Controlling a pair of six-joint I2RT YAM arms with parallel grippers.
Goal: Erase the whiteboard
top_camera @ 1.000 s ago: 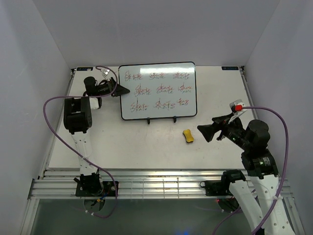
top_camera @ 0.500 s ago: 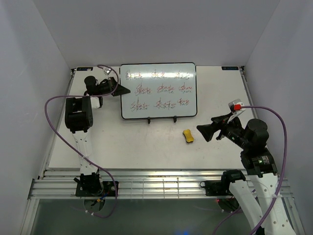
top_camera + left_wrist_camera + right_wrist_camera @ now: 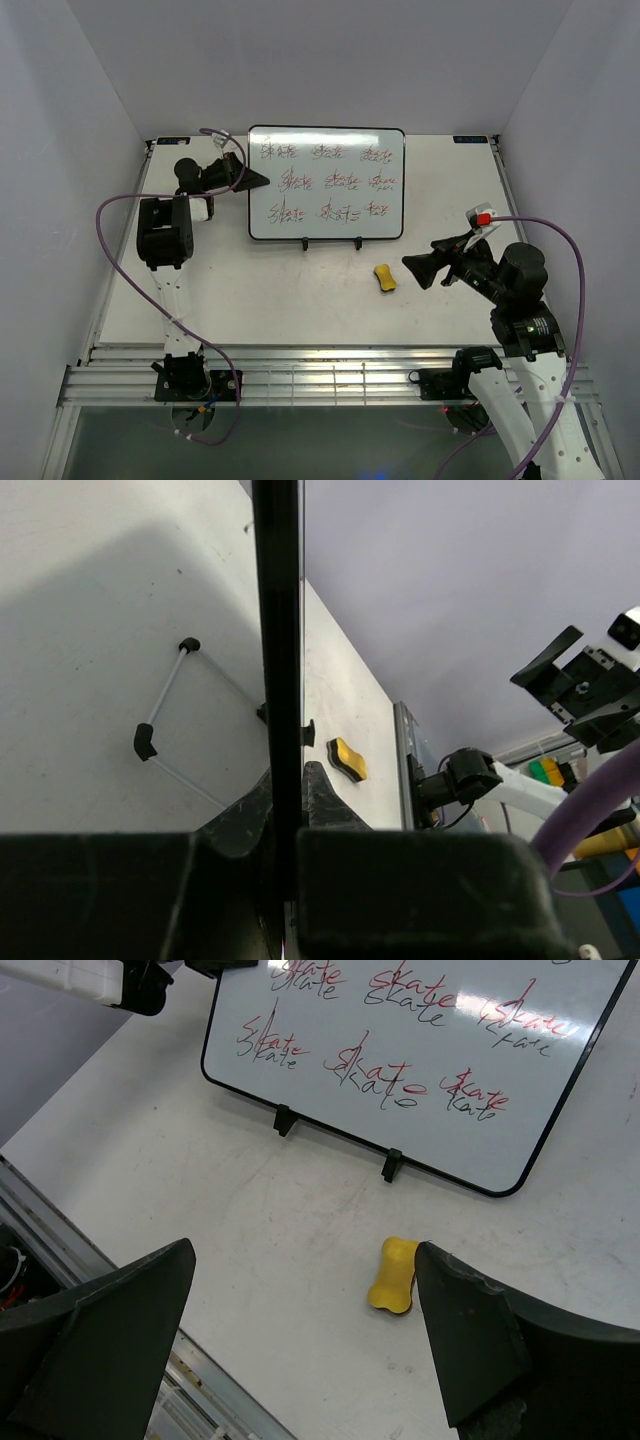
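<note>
The whiteboard [image 3: 325, 185] stands propped at the back of the table, covered in rows of red-and-black scribbles [image 3: 400, 1020]. My left gripper [image 3: 256, 180] is shut on its left edge. In the left wrist view the black rim [image 3: 277, 630] runs straight down between the closed fingers of the left gripper [image 3: 285, 780]. A small yellow eraser [image 3: 385, 278] lies flat on the table in front of the board. My right gripper [image 3: 422, 269] hovers just right of it, open and empty. In the right wrist view the eraser [image 3: 392, 1275] lies close to the right finger of the right gripper [image 3: 303, 1260].
A thin wire easel stand [image 3: 165, 695] props the board from behind, with two black feet [image 3: 305, 243] at its lower edge. A metal rail [image 3: 320, 370] runs along the near table edge. White walls close in the left, right and back sides.
My left gripper has shut on the board's left edge, and the board has shifted slightly to the right. The right arm has barely moved.
</note>
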